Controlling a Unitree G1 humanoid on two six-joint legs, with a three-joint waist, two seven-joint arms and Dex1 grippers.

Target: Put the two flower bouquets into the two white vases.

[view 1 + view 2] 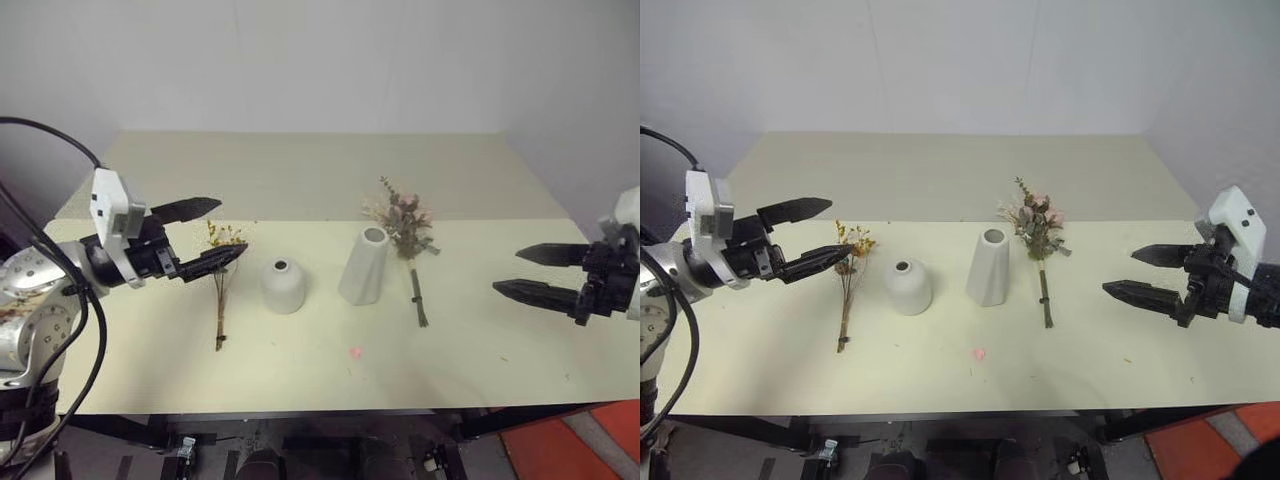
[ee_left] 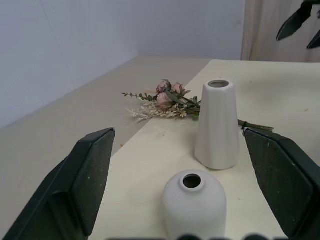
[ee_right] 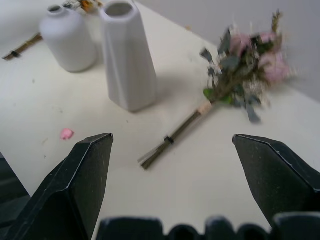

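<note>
On the pale matte table (image 1: 480,370), a squat, rounded white vase (image 1: 283,285) with a small top hole stands beside a taller tapered white vase (image 1: 364,265); a thin dried yellow sprig (image 1: 221,285) lies flat left of them, a pink rose bunch (image 1: 405,240) right; left gripper (image 1: 205,235) and right gripper (image 1: 525,270) hover spread, empty; a pink petal (image 1: 355,352) lies near the front edge

The left gripper (image 1: 205,236) was raised at the left side, its two black fingers spread wide and pointing roughly level toward the right, with nothing between them. The right gripper (image 1: 1137,272) was held at the right side, pointing inward to the left and tipped slightly downward, its fingers likewise parted wide and empty. Both arms reached in from opposite sides, well apart.
</note>
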